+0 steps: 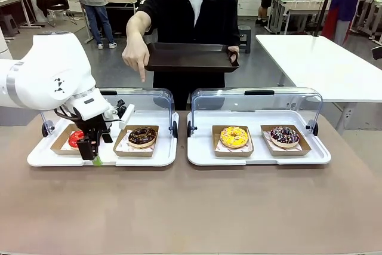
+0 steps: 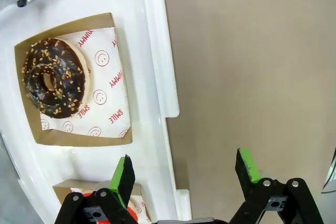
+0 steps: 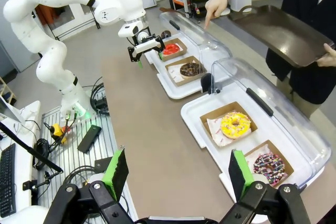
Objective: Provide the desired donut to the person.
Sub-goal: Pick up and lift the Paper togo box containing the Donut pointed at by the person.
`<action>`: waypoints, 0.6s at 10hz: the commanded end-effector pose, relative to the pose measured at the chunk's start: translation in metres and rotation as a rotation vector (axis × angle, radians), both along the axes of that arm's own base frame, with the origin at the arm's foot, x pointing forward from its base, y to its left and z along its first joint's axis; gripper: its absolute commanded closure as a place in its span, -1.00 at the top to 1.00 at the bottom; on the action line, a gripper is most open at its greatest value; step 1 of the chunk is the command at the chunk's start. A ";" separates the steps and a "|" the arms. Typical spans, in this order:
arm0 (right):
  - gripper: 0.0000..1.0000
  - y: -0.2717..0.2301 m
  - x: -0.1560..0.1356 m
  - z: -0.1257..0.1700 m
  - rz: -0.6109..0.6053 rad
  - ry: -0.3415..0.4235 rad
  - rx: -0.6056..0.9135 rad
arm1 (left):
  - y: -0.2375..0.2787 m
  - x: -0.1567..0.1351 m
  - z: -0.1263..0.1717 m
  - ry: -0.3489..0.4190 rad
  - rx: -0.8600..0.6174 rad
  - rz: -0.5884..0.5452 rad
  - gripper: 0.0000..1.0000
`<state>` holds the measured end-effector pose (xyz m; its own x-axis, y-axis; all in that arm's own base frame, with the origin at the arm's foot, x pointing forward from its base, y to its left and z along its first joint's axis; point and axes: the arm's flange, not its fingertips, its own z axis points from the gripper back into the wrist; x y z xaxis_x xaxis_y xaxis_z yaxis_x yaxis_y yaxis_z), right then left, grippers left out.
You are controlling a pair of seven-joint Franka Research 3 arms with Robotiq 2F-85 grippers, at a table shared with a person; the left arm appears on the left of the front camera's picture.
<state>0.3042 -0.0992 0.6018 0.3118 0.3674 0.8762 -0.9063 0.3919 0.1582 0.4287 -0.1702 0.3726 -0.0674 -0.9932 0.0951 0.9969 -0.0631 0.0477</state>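
The person [image 1: 191, 10] stands across the table, holding a dark serving tray [image 1: 191, 58] in one hand. The other hand [image 1: 137, 61] points down toward the chocolate nut-topped donut [image 1: 142, 136] in its paper box [image 2: 118, 77] on the left white tray [image 1: 101, 158]. A red donut [image 1: 76, 138] lies beside it. My left gripper [image 1: 92, 153] hangs open over that tray's front edge, between the two boxes, holding nothing. In the left wrist view the chocolate donut [image 2: 52, 77] lies ahead of the open gripper [image 2: 184, 174]. My right gripper [image 3: 178, 174] is open, high above the table.
The right white tray [image 1: 256, 156] holds a yellow donut [image 1: 234, 137] and a dark sprinkled donut [image 1: 285, 135]. Both trays have clear lids [image 1: 256, 103] raised at the back. Bare brown table [image 1: 197, 207] lies in front. A white table [image 1: 322, 64] stands at the back right.
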 end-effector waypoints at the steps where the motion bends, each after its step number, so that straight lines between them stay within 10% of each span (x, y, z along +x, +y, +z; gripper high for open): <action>1: 1.00 0.000 0.001 0.001 0.008 -0.014 0.015 | 0.001 -0.002 -0.003 -0.004 0.016 -0.010 1.00; 6: 1.00 0.000 0.001 0.001 0.008 -0.014 0.015 | 0.001 -0.002 -0.003 -0.004 0.016 -0.010 1.00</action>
<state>0.3042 -0.0992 0.6018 0.3118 0.3674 0.8762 -0.9063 0.3919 0.1582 0.4276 -0.1697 0.3703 -0.0694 -0.9934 0.0909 0.9969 -0.0657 0.0436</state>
